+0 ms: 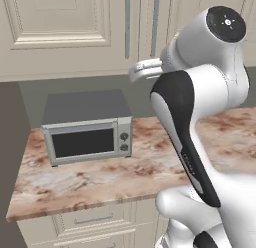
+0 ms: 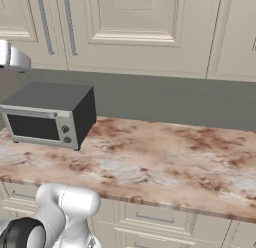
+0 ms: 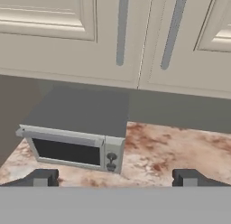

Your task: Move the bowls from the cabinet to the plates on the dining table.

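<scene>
Two grey bar handles [image 3: 122,29] hang side by side on the shut doors of the cabinet [image 3: 67,38] — the bowls cannot be seen behind them. Below the cabinet a grey microwave oven [image 1: 87,129] stands on the pink-brown marbled surface [image 2: 165,157], its dark glass door and two round knobs facing forward; no brand or lettering can be read on it. In the hand view the end effector [image 3: 115,178] hovers in front of the cabinet doors, above the surface, with its dark fingertips [image 3: 41,178] spread fully apart and nothing between them. Cream drawer fronts [image 2: 155,222] with short horizontal handles run under the surface's edge.
</scene>
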Motion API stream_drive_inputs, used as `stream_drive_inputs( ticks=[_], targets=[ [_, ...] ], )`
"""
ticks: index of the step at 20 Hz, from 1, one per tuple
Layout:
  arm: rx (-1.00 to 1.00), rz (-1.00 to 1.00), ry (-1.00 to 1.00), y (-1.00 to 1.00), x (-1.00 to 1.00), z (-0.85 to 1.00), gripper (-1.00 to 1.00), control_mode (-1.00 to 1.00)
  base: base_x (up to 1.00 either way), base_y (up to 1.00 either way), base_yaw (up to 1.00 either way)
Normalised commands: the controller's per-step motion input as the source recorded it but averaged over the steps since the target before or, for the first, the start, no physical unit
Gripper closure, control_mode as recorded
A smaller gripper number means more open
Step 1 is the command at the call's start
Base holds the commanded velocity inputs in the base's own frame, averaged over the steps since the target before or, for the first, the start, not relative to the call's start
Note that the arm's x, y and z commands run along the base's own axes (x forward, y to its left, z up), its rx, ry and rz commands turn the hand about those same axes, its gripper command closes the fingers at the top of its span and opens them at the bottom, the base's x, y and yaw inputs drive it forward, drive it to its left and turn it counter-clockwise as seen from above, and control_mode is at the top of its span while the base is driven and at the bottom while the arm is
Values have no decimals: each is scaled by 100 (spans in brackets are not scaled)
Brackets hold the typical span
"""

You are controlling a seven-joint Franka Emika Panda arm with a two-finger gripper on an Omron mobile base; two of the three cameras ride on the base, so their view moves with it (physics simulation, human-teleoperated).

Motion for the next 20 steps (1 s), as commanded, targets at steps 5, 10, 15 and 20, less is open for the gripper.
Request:
stream_drive_inputs(
  ticks=[5, 10, 15, 20],
  targets=[
    [3, -2, 0, 0, 49, 1, -100, -100, 0, 0, 0],
    [11, -4, -2, -1, 50, 9, -100, -100, 0, 0, 0],
    [11, -3, -3, 0, 46, 13, -100, -100, 0, 0, 0],
    [9, -1, -2, 0, 42, 15, -100, -100, 0, 0, 0]
  ],
)
